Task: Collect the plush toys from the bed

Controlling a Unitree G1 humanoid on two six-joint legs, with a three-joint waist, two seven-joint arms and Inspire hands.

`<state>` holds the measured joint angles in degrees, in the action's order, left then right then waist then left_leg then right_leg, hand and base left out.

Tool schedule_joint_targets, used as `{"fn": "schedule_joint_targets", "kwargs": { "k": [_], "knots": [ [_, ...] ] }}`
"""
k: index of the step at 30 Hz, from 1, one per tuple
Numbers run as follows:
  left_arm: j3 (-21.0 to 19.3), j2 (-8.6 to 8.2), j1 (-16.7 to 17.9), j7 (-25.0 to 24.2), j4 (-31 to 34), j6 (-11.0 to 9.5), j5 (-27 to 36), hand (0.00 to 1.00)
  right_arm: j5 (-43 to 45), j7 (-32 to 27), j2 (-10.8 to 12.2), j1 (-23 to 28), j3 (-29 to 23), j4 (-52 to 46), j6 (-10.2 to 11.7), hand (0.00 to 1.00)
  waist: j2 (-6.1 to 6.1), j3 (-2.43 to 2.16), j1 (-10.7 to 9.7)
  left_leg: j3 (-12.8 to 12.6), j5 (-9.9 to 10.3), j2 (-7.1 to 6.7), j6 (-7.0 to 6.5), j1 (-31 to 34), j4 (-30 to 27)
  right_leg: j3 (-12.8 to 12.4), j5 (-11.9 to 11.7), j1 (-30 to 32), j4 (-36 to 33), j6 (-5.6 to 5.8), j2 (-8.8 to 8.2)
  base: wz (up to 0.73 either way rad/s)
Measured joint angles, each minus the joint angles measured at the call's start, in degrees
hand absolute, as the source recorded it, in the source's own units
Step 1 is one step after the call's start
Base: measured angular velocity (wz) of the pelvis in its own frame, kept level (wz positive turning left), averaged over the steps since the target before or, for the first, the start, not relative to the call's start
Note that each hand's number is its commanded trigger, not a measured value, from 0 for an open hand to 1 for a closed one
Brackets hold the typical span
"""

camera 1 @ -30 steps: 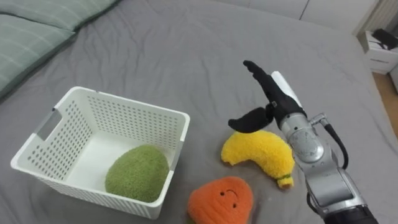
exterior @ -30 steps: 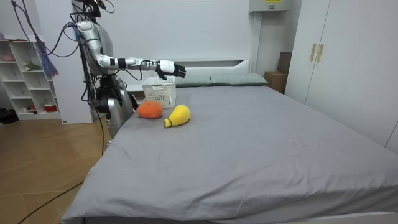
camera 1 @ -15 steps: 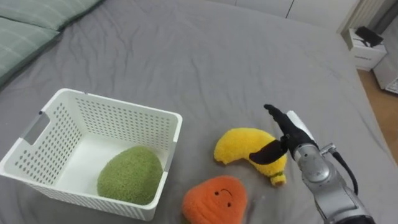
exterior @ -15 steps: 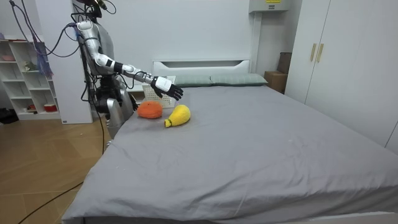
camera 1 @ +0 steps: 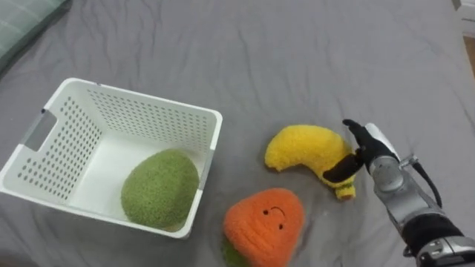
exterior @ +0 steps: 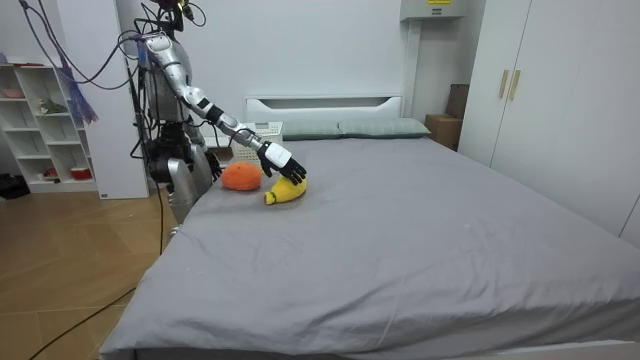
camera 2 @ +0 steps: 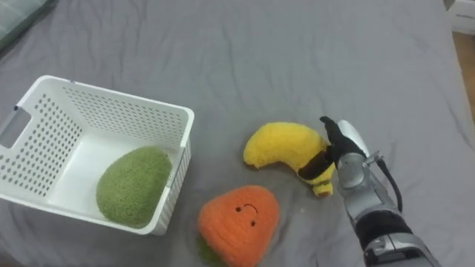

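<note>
A yellow plush banana [camera 1: 300, 148] lies on the grey bed [camera 1: 297, 52], and my right hand [camera 1: 369, 150] rests at its right end. The hand is open, with its straight fingers [camera 1: 353, 131] past the toy's right side and its thumb [camera 1: 340, 170] across the toy. An orange plush toy with a smiling face [camera 1: 263, 222] lies just in front of the banana. To the left stands a white perforated basket [camera 1: 137, 111] holding a green plush toy [camera 1: 159, 185]. In the room view I stand at the bed's side, bent forward, with my right hand [exterior: 277, 160] stretched down onto the banana [exterior: 287, 189].
A striped pillow [camera 1: 22, 18] lies at the far left corner. Open grey bedcover stretches beyond and to the right of the toys. The room view has a shelf unit [exterior: 45, 120] behind me and a wardrobe [exterior: 540, 80] on the room view's right.
My right hand has come down from above the bed onto the banana's right end. The camera has tipped downward as I bent forward.
</note>
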<state>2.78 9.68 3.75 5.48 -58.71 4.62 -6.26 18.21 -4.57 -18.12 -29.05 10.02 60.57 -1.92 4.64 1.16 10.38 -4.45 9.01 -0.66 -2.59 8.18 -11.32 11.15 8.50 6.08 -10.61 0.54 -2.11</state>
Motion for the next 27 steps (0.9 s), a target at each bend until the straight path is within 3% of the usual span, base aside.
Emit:
{"fn": "schedule_joint_targets", "kwargs": {
  "k": [2,5,13,14,15,16,27],
  "knots": [
    [0.75,0.07,-1.23,0.01,-1.15,-0.63,1.28,0.0,0.0,-0.47,-0.36,-0.27,0.03,1.09,0.74,0.0,0.12,0.26,0.74,0.12,-0.01,0.03,0.02,0.14,0.03,0.26,0.02,0.02,0.17,-0.02,-0.12,0.05],
    [2.96,0.71,-2.87,0.11,-3.39,-2.22,3.85,0.0,0.0,-2.01,-0.78,-2.57,1.31,4.57,1.83,0.0,0.17,1.41,1.22,0.6,-0.04,0.02,0.07,0.55,0.08,0.68,0.02,0.23,0.26,-0.03,-0.11,0.07],
    [3.16,1.05,-3.51,0.05,-4.4,-3.46,4.54,0.0,0.28,-4.93,-0.97,-3.74,2.27,4.53,2.88,0.0,0.54,1.37,1.19,1.02,-0.1,-0.15,0.0,3.56,-0.21,1.39,0.02,3.01,-0.06,-0.03,-0.34,0.02],
    [3.16,1.05,-3.54,-0.01,-4.41,-3.45,4.51,0.0,0.27,-5.03,-1.11,-3.74,2.28,4.54,2.88,0.17,0.54,1.36,1.18,1.23,-0.1,-0.17,0.0,3.7,-0.27,1.6,0.02,3.06,-0.05,-0.03,-0.35,0.12],
    [3.15,1.04,-3.58,-0.11,-4.39,-3.45,4.51,0.0,0.27,-5.17,-1.44,-3.77,2.28,4.76,2.89,0.63,0.55,1.36,1.2,1.56,-0.1,-0.17,0.0,3.9,-0.43,1.97,0.02,3.05,-0.03,-0.03,-0.36,0.14],
    [3.14,1.04,-3.58,-0.11,-4.39,-3.45,4.5,0.0,0.26,-5.23,-1.69,-4.05,2.28,5.47,2.93,1.0,0.55,1.36,1.25,1.78,-0.12,-0.17,0.04,3.89,-0.45,2.33,0.02,2.97,-0.02,-0.03,-0.36,0.14],
    [3.16,1.03,-4.18,-0.1,-4.45,-4.31,4.51,0.0,0.12,-4.59,-1.95,-4.67,5.14,9.55,3.03,1.0,0.54,1.36,2.99,1.66,-0.17,-0.14,0.11,3.38,-0.36,2.83,0.02,2.42,0.02,-0.03,-0.32,0.0]
  ]
}}
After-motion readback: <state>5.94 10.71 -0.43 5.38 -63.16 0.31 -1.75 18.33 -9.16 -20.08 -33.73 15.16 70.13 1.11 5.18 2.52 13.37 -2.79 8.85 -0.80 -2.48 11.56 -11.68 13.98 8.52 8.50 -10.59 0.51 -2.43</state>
